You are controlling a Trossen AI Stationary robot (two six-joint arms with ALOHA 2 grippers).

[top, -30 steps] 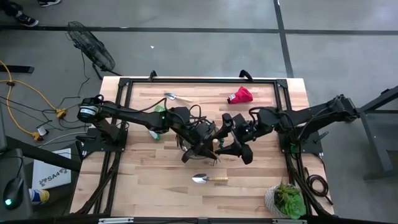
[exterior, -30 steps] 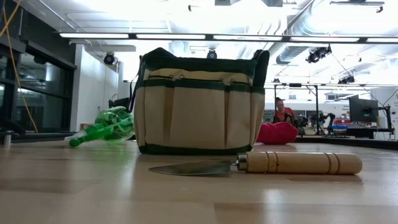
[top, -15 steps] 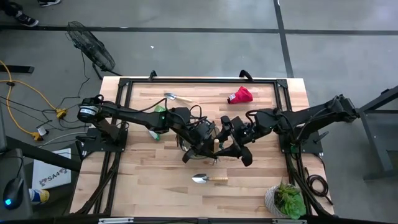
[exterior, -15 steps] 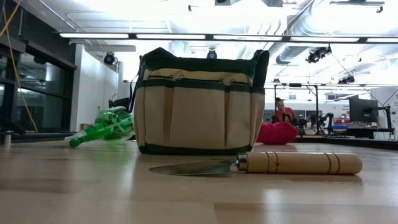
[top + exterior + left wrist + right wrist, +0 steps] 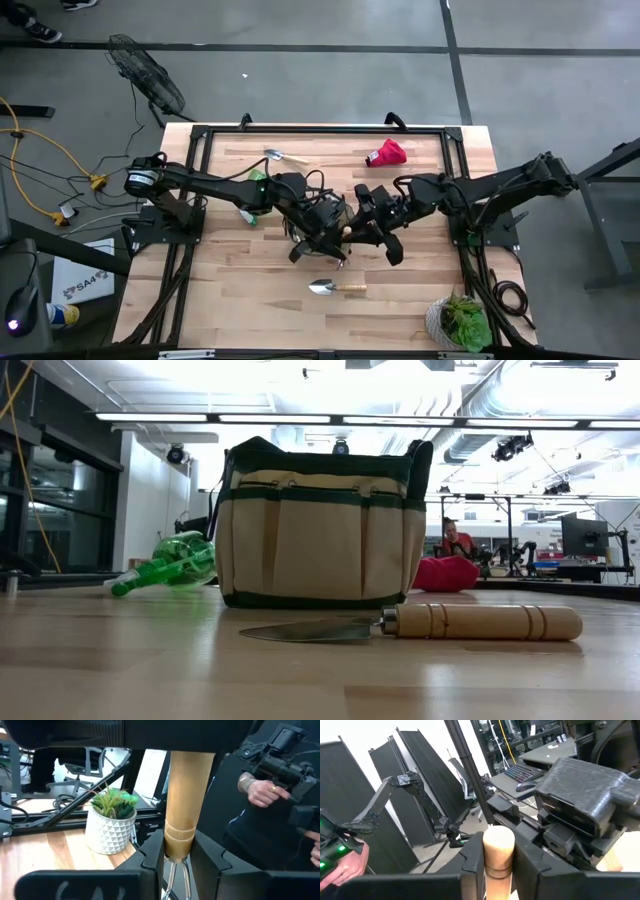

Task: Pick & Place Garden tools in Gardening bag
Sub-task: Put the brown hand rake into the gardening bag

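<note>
Wooden tool handle point(image 5: 182, 805), pale, ringed

Two matte black jointed arms with looping black cables, the left arm point(image 5: 215, 186) showing small green lights.

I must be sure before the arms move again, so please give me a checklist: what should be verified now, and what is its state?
1. Left gripper clamps the wooden handle near its metal collar: ok.
2. Right gripper is closed on the handle's free end: ok.
3. Held tool is directly above the gardening bag: cannot tell, the arms cover the bag in the high view.
4. Bag stands upright on the table: ok.
5. All tools packed: not ok, the trowel lies in front of the bag.
</note>
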